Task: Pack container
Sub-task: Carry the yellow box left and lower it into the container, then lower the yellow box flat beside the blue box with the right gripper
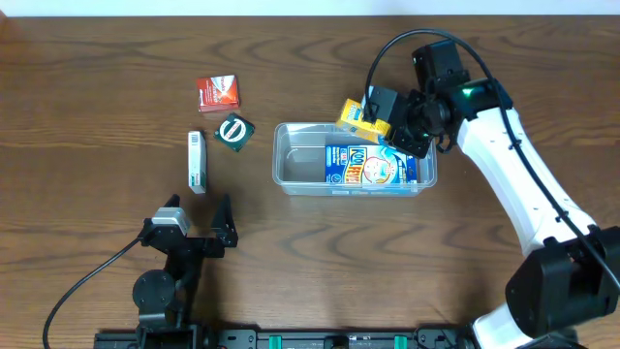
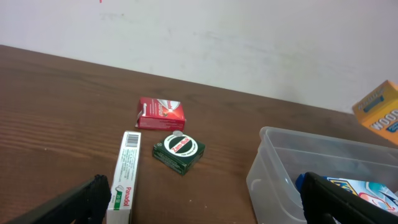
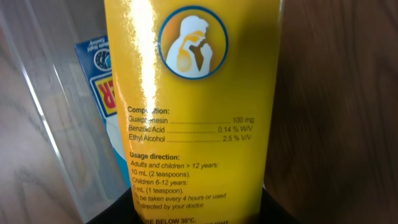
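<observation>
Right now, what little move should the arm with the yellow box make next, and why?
Probably shift the yellow box toward the front and lower it into the container onto the blue box: the right jaws hold it above the far rim, and the blue box already lies in the right side.

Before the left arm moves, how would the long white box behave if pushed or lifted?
The long white box looks like thin cardboard, so probably light and easily crushed. It lies flat on the table, so it should slide rather than roll or tip.
</observation>
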`<state>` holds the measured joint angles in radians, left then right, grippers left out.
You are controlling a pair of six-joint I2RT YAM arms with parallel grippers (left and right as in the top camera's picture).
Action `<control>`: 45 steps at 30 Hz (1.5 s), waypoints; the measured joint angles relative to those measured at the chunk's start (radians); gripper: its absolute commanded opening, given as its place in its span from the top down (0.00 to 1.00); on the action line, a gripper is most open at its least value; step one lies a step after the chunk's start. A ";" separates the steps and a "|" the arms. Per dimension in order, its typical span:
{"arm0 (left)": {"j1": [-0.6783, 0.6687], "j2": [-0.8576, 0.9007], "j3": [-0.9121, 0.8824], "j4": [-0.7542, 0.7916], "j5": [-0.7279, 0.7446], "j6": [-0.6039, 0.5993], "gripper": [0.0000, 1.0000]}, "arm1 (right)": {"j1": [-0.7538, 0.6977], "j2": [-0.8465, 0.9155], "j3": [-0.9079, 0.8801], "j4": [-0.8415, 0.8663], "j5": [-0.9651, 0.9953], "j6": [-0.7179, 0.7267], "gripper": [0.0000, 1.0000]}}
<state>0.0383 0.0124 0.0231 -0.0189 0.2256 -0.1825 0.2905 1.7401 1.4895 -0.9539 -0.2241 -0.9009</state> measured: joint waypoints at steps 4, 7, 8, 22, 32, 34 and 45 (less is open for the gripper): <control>0.000 0.000 0.000 0.000 0.000 0.000 0.02 | 0.002 0.015 0.000 -0.007 0.000 -0.063 0.64; 0.000 0.000 0.000 0.000 0.000 0.000 0.02 | 0.006 0.018 0.000 -0.013 0.004 -0.107 0.66; 0.000 0.000 0.000 0.000 0.000 0.000 0.02 | 0.011 0.018 0.000 -0.015 0.006 -0.125 0.66; 0.000 0.000 0.000 0.000 0.000 0.000 0.02 | 0.040 0.019 -0.006 -0.011 -0.009 -0.220 0.68; 0.000 0.000 0.000 0.000 0.000 0.000 0.02 | 0.038 0.019 -0.064 -0.006 0.012 -0.235 0.70; 0.000 0.000 0.000 0.000 0.000 0.000 0.02 | 0.034 0.019 -0.078 -0.006 0.019 -0.239 0.69; 0.000 0.000 0.000 0.000 0.000 0.000 0.02 | -0.033 0.019 -0.092 0.006 0.041 -0.246 0.67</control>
<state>0.0383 0.0124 0.0231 -0.0189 0.2256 -0.1825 0.2577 1.7588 1.3972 -0.9478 -0.1829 -1.1473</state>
